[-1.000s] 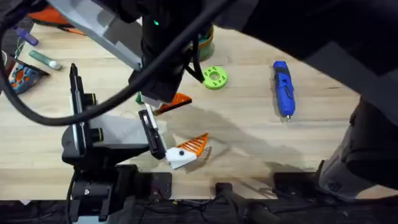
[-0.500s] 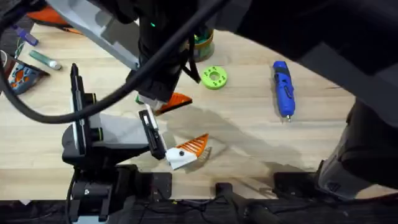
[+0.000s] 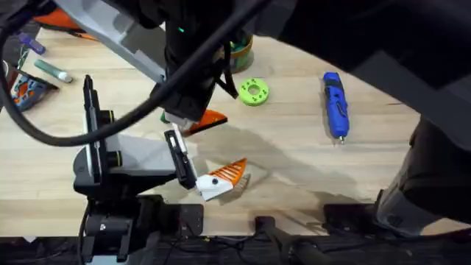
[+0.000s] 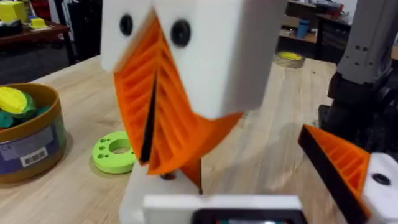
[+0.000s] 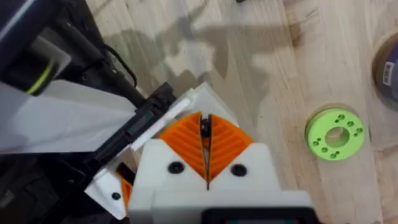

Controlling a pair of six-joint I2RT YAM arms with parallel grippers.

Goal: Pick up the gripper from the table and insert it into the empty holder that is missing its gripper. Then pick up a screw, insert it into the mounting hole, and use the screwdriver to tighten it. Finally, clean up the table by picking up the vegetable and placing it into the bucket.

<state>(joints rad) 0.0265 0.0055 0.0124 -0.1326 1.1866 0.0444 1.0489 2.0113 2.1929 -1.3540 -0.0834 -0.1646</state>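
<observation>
Left wrist: bucket (image 4: 28,146) carries a white label, writing unreadable.

Materials and finish, as you see them on the bench

You have a pale wooden table (image 3: 294,154), smooth with visible grain; a blue plastic screwdriver (image 3: 335,103), slightly glossy, with a thin metal tip; a matt green plastic disc (image 3: 254,91); the left gripper (image 4: 155,118) in matt white plastic with ribbed orange pads; a mustard bucket (image 4: 28,146) with a paper-like label.
</observation>
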